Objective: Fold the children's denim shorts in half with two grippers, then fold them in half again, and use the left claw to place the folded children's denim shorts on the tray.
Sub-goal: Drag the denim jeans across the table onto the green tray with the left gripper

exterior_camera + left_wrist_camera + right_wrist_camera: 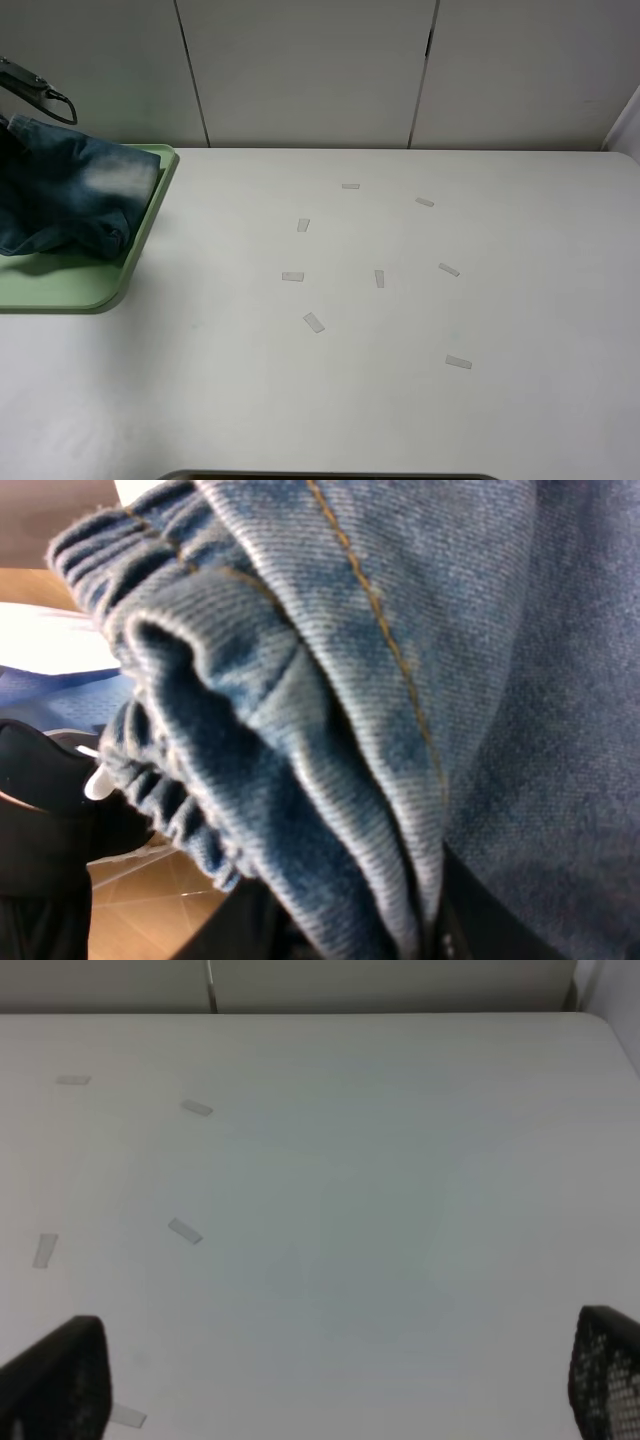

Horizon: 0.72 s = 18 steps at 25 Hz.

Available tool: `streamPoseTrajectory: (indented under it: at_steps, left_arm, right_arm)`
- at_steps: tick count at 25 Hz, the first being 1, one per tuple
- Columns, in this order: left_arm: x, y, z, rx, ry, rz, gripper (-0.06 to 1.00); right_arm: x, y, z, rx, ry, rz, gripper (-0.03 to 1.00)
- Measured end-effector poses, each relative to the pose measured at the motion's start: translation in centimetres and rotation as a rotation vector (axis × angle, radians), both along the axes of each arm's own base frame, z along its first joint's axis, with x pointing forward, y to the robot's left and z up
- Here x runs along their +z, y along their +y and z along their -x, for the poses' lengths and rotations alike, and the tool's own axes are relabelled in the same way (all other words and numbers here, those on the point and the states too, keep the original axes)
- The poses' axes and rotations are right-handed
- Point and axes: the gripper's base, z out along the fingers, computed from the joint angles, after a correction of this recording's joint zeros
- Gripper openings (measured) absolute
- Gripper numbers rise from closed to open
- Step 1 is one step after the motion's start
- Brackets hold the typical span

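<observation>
At the left edge of the high view, the children's denim shorts (70, 195) hang in a folded bundle over the pale-green tray (95, 290), their lower edge touching or just above the tray's floor; which of the two cannot be told. A pale faded patch shows on the upper right of the bundle. A black cable (45, 95) loops in the upper left corner of the frame above the denim.

In the left wrist view the shorts fill nearly the whole frame, the gathered elastic waistband (140, 770) bunched at the left and an orange seam running down the middle. The left claw (440, 920) is pinched closed on the denim, with only dark parts of it showing at the bottom of the frame.

The right claw (330, 1380) stands wide apart and holds nothing, its two black fingertips (55, 1380) in the lower corners of the right wrist view, over the bare white table (400, 400). Small paper scraps (314, 322) lie scattered across the table's middle.
</observation>
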Motion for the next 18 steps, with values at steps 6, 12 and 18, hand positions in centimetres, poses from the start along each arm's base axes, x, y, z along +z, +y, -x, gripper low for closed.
streamPoseTrajectory:
  at_steps: [6,12,18]
  left_arm:
    - [0.0,0.0,0.0,0.0,0.0,0.0,0.21]
    - [0.04,-0.01,-0.12,0.028,-0.023,0.011,0.56]
    - [0.3,-0.03,-0.75,0.053,-0.11,0.025,0.95]
  right_arm:
    - [0.0,0.0,0.0,0.0,0.0,0.0,0.69]
    - [0.0,0.0,0.0,0.0,0.0,0.0,0.69]
    - [0.0,0.0,0.0,0.0,0.0,0.0,0.69]
